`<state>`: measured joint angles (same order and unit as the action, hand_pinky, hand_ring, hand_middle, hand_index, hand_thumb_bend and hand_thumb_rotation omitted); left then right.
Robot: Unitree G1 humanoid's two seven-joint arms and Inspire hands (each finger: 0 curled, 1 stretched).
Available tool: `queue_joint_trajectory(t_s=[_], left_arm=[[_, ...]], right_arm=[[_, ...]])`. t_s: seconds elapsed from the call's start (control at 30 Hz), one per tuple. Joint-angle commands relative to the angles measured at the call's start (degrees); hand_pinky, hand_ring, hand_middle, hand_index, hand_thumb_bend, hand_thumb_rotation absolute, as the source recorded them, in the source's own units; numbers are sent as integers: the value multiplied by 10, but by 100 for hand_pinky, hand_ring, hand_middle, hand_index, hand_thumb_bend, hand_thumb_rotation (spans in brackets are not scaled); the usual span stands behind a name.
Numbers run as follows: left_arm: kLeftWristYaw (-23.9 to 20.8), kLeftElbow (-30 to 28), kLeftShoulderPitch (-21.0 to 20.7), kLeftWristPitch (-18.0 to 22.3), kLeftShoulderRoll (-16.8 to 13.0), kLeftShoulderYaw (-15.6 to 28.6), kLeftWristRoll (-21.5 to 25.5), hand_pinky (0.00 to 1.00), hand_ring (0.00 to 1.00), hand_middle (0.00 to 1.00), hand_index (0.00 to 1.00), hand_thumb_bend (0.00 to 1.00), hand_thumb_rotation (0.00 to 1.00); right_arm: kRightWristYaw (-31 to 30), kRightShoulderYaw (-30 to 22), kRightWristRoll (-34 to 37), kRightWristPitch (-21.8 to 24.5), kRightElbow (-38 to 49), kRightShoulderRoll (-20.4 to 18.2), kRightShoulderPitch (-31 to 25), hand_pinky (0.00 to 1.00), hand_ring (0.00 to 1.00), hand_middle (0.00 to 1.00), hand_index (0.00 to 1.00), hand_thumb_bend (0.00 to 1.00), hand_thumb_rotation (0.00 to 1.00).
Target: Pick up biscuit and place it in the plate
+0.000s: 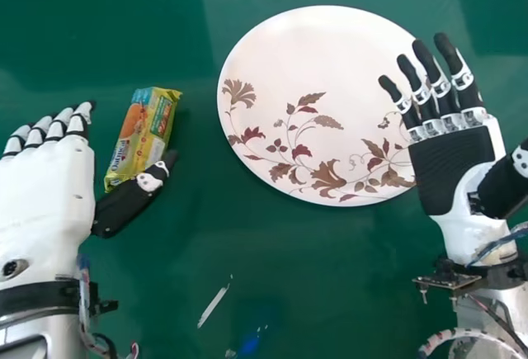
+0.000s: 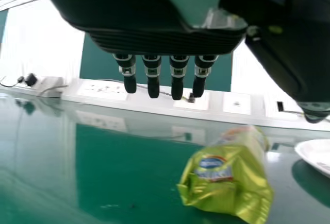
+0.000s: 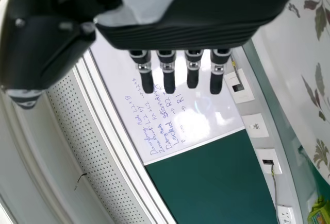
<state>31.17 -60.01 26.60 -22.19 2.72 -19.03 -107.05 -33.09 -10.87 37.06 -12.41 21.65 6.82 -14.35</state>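
The biscuit (image 1: 142, 138) lies on the counter (image 1: 272, 285), just right of the left hand (image 1: 45, 186), beyond its thumb; that hand is wide, thumb out. Farther right sits the plate (image 1: 285, 49), its right side overlapped by the right hand (image 1: 450, 165), also wide, fingers straight.

In the head view, the left edge crops the left hand (image 1: 45, 181); the right hand (image 1: 450, 165) hides part of the plate's rim (image 1: 235, 58), its thumb running off the right edge; a blue mark (image 1: 248, 345) is too small to tell; both wrist views cut off biscuit (image 1: 144, 136) and plate
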Motion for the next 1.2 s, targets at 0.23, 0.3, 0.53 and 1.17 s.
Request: queue_joint_trajectory(t_s=[0.23, 0.3, 0.53, 1.17], left_arm=[[0, 0, 11, -87, 32, -113, -59, 100, 100, 100, 100, 100, 83], [-8, 0, 21, -93, 32, -121, -59, 100, 100, 100, 100, 100, 81], [-31, 0, 47, -112, 62, -165, -59, 100, 100, 100, 100, 100, 80], [95, 0, 2, -84, 91, -141, -59, 100, 100, 100, 100, 100, 82]], right_arm=[[-4, -5, 11, 2, 6, 5, -10, 89, 100, 100, 100, 100, 55], [-4, -4, 11, 6, 8, 7, -10, 89, 100, 100, 100, 100, 56], [2, 7, 4, 16, 7, 8, -1, 95, 100, 100, 100, 100, 57], [15, 34, -32, 9, 18, -3, -13, 82, 100, 100, 100, 100, 58]])
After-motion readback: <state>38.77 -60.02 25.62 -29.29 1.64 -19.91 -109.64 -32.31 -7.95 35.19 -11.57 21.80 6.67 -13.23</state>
